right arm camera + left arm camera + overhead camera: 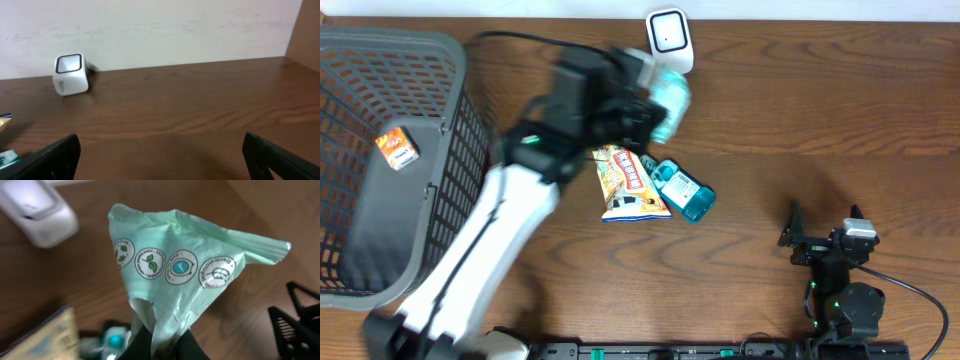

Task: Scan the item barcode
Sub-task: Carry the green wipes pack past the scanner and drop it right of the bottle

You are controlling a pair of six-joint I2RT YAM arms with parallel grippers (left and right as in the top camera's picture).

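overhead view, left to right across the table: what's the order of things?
basket → snack bag → teal pack → right gripper. Left out: scanner and green pouch, which sit over the same span as the bag and pack.

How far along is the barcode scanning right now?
Apparently done: a small orange box lies in the grey basket. In hand: the left gripper holds a mint-green pouch close to the white scanner. Left: the snack bag and teal package on the table. The right gripper sits open.
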